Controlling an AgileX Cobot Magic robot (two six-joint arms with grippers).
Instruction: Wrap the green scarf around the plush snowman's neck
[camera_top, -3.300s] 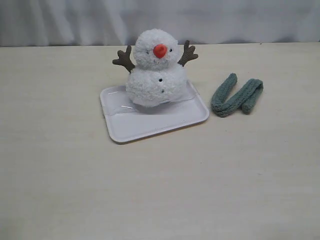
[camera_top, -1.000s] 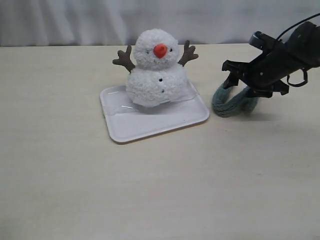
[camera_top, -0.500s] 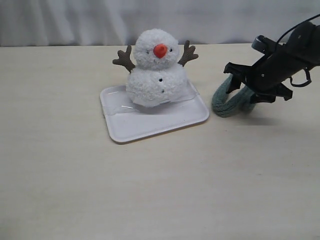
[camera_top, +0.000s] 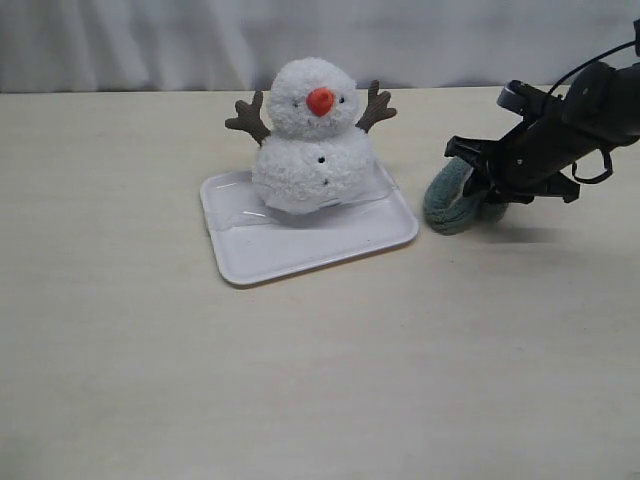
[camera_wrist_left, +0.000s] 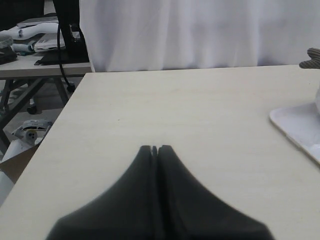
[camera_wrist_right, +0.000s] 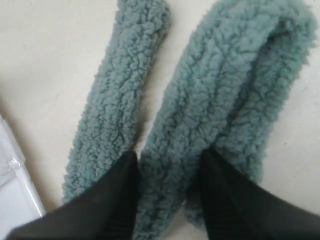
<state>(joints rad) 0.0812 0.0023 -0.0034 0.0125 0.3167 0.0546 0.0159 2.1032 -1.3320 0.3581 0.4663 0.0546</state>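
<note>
Picking up the green scarf (camera_top: 446, 205) is the step in hand: it lies folded on the table beside the white tray (camera_top: 300, 258) where the plush snowman (camera_top: 310, 170) stands, and the right gripper (camera_top: 480, 184) pinches one fold of it. The left gripper (camera_wrist_left: 155, 149) is clenched and empty. The next move probably calls for lifting the scarf and carrying it to the snowman's neck (camera_top: 312, 137).

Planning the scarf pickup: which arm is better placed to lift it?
Right. The right gripper straddles a strand of the green scarf; the left gripper sits shut over the table, the scarf outside its view.
</note>
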